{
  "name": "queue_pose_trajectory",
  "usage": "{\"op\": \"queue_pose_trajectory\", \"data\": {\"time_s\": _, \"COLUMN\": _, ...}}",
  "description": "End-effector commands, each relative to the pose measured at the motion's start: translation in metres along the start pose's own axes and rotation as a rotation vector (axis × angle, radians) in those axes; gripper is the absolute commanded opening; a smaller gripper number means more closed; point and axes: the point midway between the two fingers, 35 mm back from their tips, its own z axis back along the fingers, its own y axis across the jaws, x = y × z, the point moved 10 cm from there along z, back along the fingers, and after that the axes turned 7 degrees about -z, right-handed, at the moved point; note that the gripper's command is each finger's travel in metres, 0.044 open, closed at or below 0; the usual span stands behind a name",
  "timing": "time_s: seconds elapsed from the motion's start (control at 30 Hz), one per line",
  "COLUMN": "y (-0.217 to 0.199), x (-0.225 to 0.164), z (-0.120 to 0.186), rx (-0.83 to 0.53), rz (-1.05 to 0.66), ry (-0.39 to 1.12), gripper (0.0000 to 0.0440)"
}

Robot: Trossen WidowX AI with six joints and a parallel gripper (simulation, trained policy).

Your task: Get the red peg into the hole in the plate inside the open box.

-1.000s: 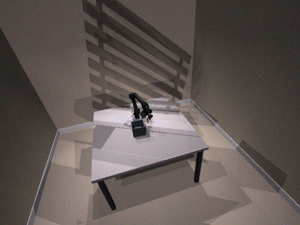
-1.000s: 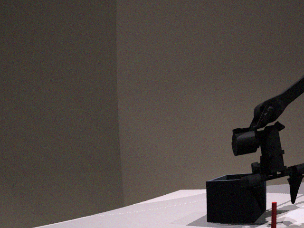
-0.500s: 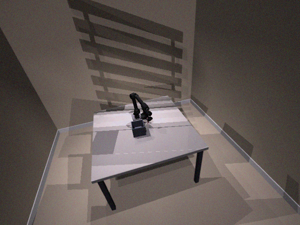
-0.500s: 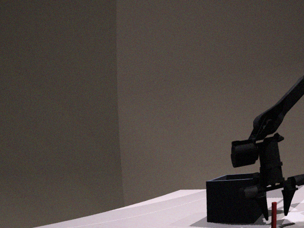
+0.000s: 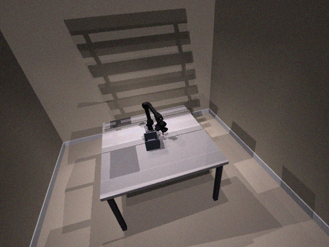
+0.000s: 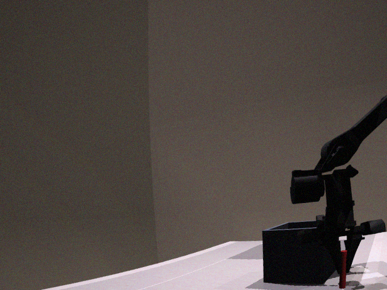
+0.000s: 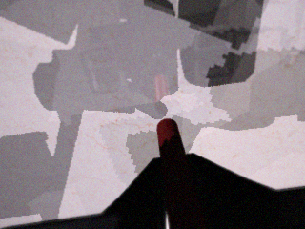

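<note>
In the wrist view the hand is pointing down and gripping the red peg, which is standing upright outside the box, near its wall. The dark open box is sitting on the counter. Farther back, the black arm is reaching over the counter, and behind it a wall is catching slatted shadows.

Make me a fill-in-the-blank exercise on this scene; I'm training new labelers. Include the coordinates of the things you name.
1. The peg [image 5: 163, 133] [image 6: 343, 269] [image 7: 167, 131] is coloured ____.
2. The gripper [image 5: 164, 131] [image 6: 343, 270] [image 7: 173, 159] is shut on the ____.
3. The peg is ____ the open box [image 5: 152, 144] [image 6: 290, 257].
4. The table [image 5: 169, 156] [image 6: 203, 273] [image 7: 95, 143] has ____ legs.

Missing words: red; peg; outside; black
</note>
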Motion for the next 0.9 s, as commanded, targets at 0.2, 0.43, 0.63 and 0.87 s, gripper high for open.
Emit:
{"op": "queue_pose_trajectory", "data": {"time_s": 0.2, "y": 0.003, "x": -0.002, "z": 0.045, "rx": 0.159, "rz": 0.030, "ry": 0.048, "gripper": 0.0000}}
{"op": "queue_pose_trajectory", "data": {"time_s": 0.43, "y": 0.001, "x": 0.005, "z": 0.084, "rx": 0.266, "rz": 0.041, "ry": 0.024, "gripper": 0.0000}}
{"op": "queue_pose_trajectory", "data": {"time_s": 0.63, "y": -0.002, "x": 0.016, "z": 0.117, "rx": 0.342, "rz": 0.029, "ry": -0.029, "gripper": 0.0000}}
{"op": "queue_pose_trajectory", "data": {"time_s": 0.87, "y": -0.006, "x": 0.034, "z": 0.142, "rx": 0.372, "rz": -0.006, "ry": -0.102, "gripper": 0.0000}}
